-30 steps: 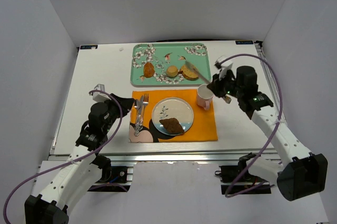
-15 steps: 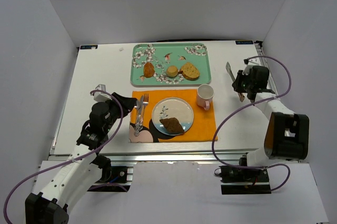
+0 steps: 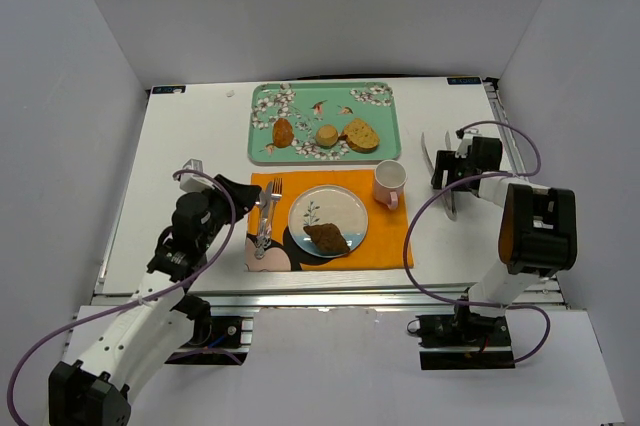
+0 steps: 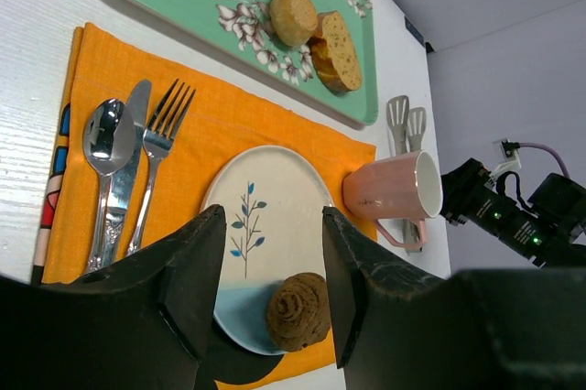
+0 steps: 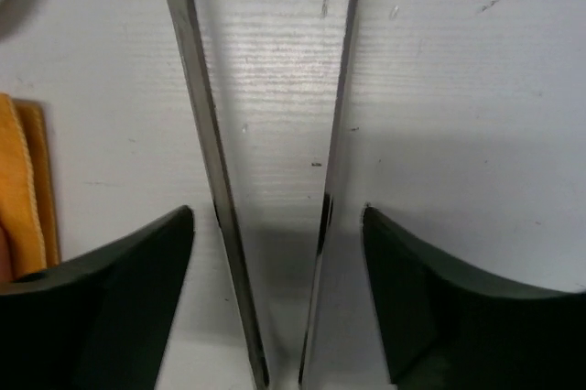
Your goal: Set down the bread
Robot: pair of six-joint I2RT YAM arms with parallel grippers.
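Right fingers (image 5: 92,317) astride tongs (image 5: 200,88)

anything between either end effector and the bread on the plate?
Left end effector: only the fork, knife and spoon, lying flat on the orange mat, sit between it and the bread. Right end effector: the pink mug stands roughly on the line to the bread, and the tongs lie between its open fingers.

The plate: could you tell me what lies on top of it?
Only the bread lies on the plate, at its near edge; the rest is bare. The surface under the bread is hidden.
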